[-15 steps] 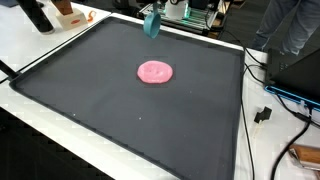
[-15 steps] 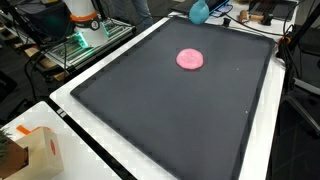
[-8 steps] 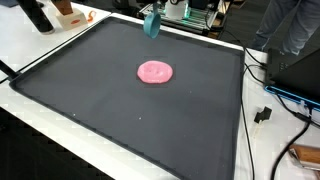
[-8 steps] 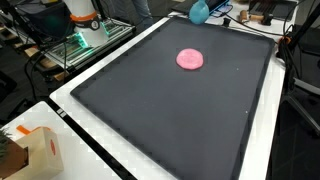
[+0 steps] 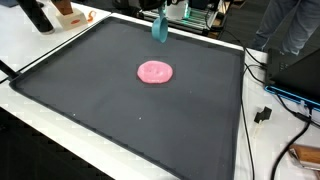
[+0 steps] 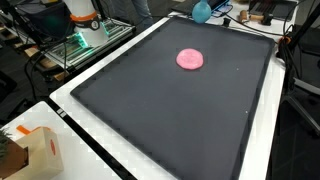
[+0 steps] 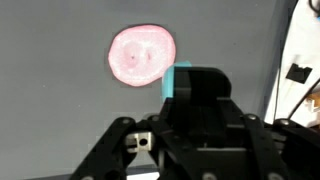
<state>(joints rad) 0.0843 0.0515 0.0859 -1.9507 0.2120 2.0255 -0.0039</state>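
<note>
Far left: cardboard box (image 5: 66,12) on the white table (image 5: 40,55).
Surface: black mat (image 5: 120,110); pink disc (image 5: 155,71) lies flat in its far half.
Gripper (image 5: 159,20): clasps a teal object (image 5: 159,31) above the mat's far edge, beyond the disc.
Right: cables (image 5: 265,112) beside the mat.

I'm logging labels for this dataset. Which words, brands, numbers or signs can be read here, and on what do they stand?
No text can be read in any view.
Pink disc, teal object and black mat: plain, no print shows.
Cardboard box: any print is too small to tell.
</note>
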